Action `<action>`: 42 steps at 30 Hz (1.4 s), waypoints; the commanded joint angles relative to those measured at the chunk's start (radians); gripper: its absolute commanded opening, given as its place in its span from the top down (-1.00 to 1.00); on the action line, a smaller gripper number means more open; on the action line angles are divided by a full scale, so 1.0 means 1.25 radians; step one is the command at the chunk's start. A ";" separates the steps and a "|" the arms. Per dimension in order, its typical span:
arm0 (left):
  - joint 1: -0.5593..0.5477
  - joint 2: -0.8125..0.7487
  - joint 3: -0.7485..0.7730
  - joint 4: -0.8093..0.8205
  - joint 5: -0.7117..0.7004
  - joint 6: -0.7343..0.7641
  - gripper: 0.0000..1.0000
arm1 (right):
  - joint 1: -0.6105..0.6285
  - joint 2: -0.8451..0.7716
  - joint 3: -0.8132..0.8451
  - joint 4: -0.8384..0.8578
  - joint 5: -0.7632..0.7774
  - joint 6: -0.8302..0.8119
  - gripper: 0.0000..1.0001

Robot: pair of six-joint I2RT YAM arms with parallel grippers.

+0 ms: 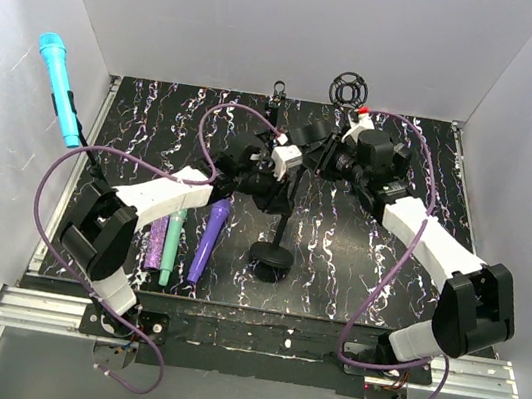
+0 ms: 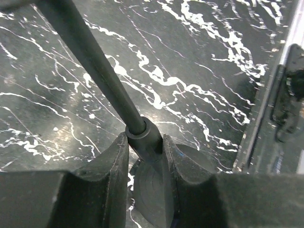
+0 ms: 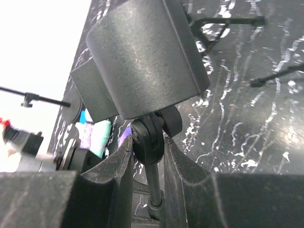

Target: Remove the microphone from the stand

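A black microphone stand has its round base (image 1: 270,258) held up off the marbled table, and its pole (image 1: 286,213) rises toward the arms. My left gripper (image 1: 268,175) is shut on the pole's collar (image 2: 142,135), partway up. My right gripper (image 1: 325,156) is shut on the black swivel joint (image 3: 151,135) at the top of the stand. Above that joint sits a thick dark grey cylinder (image 3: 142,52). I cannot tell whether it is the clip or the microphone's body. In the top view the arms hide the stand's top.
A cyan microphone (image 1: 58,86) stands on a stand by the left wall. Purple (image 1: 207,241), teal (image 1: 171,245) and glittery purple (image 1: 155,241) microphones lie at the front left. A round shock mount (image 1: 348,89) and a small stand (image 1: 278,95) are at the back.
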State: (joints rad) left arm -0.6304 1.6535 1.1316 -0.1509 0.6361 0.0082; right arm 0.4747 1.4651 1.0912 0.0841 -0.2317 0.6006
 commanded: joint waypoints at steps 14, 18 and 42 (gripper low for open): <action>-0.206 -0.033 0.035 0.020 -0.752 0.023 1.00 | 0.096 0.067 0.239 -0.366 0.465 0.250 0.97; -0.162 -0.088 0.019 -0.018 -0.544 0.062 -0.29 | 0.094 0.033 0.123 -0.145 0.355 0.009 0.97; -0.022 -0.020 -0.048 0.145 -0.035 -0.148 0.09 | 0.061 -0.006 0.004 0.044 0.009 -0.139 0.97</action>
State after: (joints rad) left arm -0.6537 1.6024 1.0046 -0.0277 0.6216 -0.1188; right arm 0.5537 1.4887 1.0969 0.1223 -0.1986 0.4473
